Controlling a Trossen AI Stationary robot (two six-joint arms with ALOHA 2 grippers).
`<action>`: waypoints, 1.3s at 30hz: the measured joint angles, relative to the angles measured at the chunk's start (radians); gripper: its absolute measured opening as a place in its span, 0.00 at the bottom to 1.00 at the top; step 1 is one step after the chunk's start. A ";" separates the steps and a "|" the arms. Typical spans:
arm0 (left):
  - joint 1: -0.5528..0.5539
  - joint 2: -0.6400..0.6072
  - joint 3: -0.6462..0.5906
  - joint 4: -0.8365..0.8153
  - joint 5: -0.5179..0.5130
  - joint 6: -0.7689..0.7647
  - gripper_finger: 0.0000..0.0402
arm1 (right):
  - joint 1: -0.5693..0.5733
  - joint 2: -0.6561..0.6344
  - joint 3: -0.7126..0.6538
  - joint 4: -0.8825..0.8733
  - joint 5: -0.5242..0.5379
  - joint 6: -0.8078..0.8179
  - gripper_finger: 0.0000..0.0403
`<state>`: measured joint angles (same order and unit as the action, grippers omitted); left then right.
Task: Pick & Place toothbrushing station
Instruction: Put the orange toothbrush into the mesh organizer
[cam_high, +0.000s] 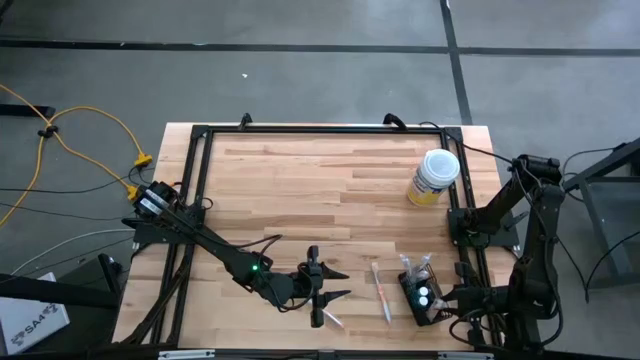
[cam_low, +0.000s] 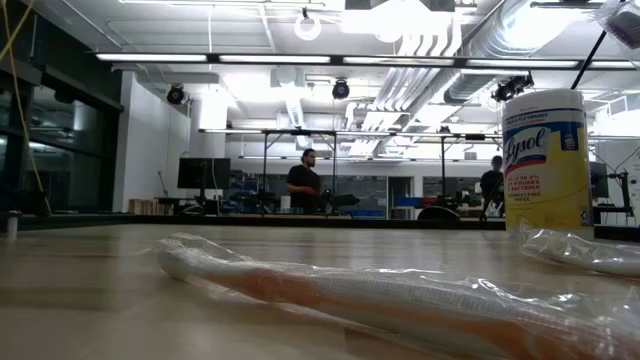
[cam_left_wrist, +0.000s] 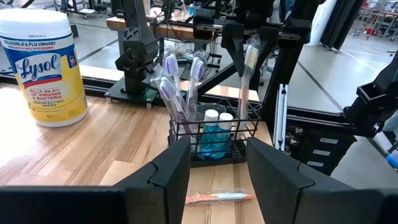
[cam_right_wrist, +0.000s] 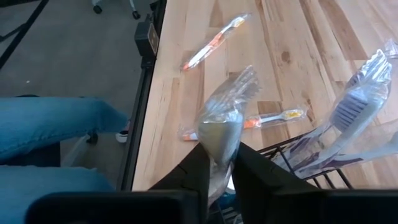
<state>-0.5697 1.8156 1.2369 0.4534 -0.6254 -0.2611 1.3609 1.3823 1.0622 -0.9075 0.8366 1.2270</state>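
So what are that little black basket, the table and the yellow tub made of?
The basket looks like thin black-coated metal wire, since its sides are an open grid. The table appears to be light wood planks with visible grain and a low sheen. The yellow tub is probably plastic with a glossy printed label and a white lid.

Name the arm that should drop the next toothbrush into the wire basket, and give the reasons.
Right. Its end effector is shut on a wrapped toothbrush directly over the black wire basket. The left end effector is open and empty, apart from the basket, near the loose orange toothbrush on the table.
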 joint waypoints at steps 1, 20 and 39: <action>0.000 0.000 0.000 0.000 0.000 0.000 0.38 | 0.000 0.000 0.000 0.000 0.000 0.000 0.14; 0.000 0.000 0.000 0.000 0.000 0.000 0.38 | -0.020 -0.001 0.000 0.016 -0.032 -0.004 0.34; 0.000 0.000 0.000 0.005 0.000 0.000 0.38 | -0.143 -0.002 0.000 0.183 -0.135 -0.330 0.37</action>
<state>-0.5694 1.8156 1.2369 0.4580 -0.6250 -0.2612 1.2175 1.3800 1.0626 -0.7247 0.7014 0.8965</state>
